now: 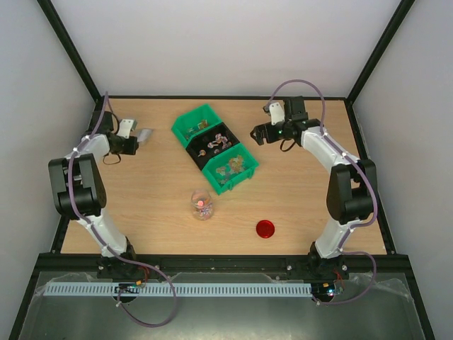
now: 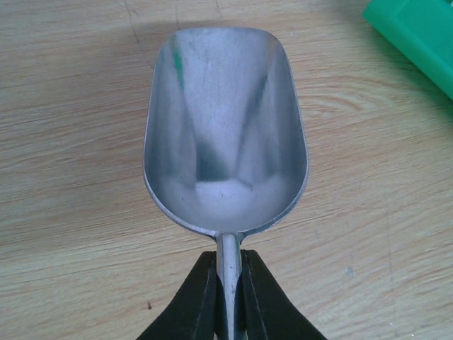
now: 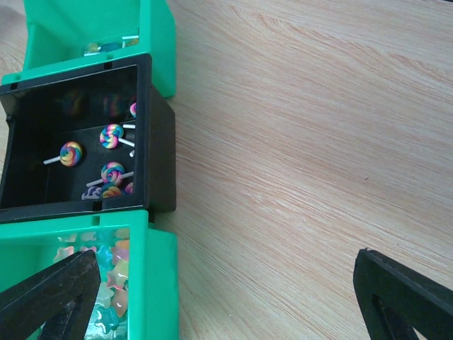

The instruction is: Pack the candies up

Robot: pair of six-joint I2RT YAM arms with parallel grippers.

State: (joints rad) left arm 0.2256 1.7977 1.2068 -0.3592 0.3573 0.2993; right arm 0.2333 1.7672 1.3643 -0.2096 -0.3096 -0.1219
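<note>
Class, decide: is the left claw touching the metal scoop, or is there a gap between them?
Touching. The left wrist view shows the left claw shut on the thin handle of the metal scoop, both black fingers pressed against it.

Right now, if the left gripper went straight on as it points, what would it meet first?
Likely only bare table: the left gripper, shut on the scoop, points past the far green bin, which lies off to its right. Depth is unclear.
</note>
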